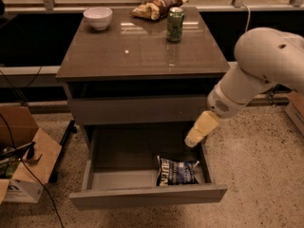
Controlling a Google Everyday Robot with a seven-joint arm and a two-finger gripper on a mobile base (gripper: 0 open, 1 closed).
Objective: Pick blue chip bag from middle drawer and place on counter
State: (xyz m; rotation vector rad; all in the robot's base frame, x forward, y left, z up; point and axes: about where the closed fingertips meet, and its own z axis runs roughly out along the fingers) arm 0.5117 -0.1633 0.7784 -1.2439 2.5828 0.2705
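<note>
The blue chip bag lies flat in the front right corner of the open middle drawer, white lettering up. My gripper, cream-coloured at the end of the white arm, hangs over the drawer's right side. It is just above and slightly right of the bag and does not touch it. The counter is the glossy grey-brown top above the drawers.
On the counter stand a white bowl at the back left, a green can at the back right and a brown wrinkled bag behind it. The shallower drawer front above is shut. A cardboard box sits on the floor at the left.
</note>
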